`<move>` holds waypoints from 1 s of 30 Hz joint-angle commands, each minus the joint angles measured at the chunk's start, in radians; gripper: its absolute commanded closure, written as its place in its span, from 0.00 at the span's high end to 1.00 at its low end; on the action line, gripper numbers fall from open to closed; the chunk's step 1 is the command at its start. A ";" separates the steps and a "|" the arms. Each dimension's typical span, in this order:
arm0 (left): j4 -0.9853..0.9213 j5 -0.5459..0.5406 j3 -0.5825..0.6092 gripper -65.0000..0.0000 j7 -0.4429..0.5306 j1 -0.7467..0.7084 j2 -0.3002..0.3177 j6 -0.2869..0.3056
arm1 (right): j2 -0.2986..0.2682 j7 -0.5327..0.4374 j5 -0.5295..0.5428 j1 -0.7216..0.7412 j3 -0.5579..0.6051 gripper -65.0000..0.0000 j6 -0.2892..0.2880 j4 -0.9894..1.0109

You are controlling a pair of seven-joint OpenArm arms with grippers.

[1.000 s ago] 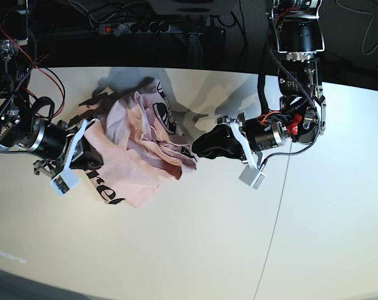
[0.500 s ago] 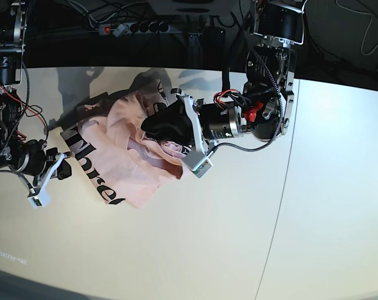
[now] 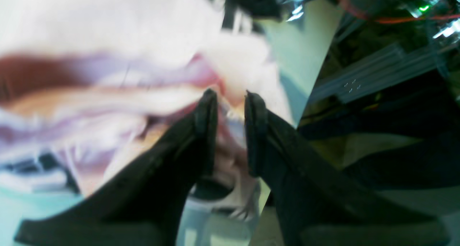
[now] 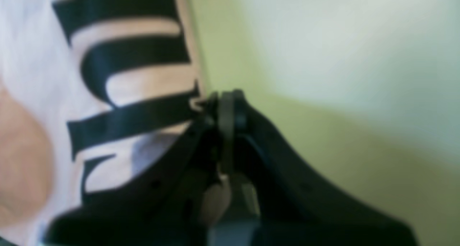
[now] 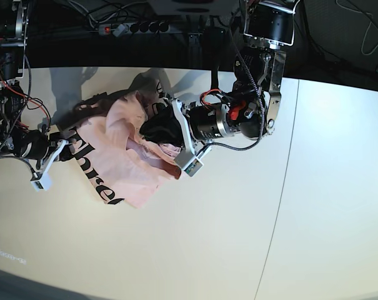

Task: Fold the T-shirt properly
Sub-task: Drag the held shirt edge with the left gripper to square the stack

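Seen: T-shirt (image 5: pixel 129 165) crumpled near desk's (image 5: pixel 238 250) back left edge, right gripper (image 4: pixel 226 102) shut and empty by lettered hem, left gripper (image 3: pixel 230 105) part-open over central folds, holding nothing.

Crumpled pink T-shirt (image 5: pixel 129 165), lettering up

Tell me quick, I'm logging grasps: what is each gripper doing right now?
Left gripper: jaws slightly apart, empty, over the T-shirt.
Right gripper: shut, empty, by the T-shirt's printed edge.
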State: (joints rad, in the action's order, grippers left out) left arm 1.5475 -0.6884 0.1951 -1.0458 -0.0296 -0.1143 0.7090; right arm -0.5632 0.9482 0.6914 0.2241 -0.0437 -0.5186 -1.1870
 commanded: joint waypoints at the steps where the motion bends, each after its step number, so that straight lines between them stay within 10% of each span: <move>1: 0.000 -0.022 0.003 0.26 0.026 0.021 -0.003 -0.011 | -0.021 -0.004 0.029 0.009 -0.008 0.00 -0.065 -0.018; 13: -0.047 0.147 0.000 0.26 0.194 0.056 0.180 -0.011 | -0.033 0.047 0.134 -0.196 -0.010 0.00 -0.066 -0.107; 30: -0.392 0.192 0.016 0.26 0.295 0.341 0.175 -0.011 | 0.076 0.048 0.154 -0.494 -0.010 0.00 -0.066 -0.440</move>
State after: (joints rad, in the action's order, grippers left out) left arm 1.1400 -0.4789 0.2108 -0.7761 0.2836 0.0643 0.7082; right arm -0.4789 0.9684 0.8639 -0.2687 -0.0540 -0.5175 -1.6196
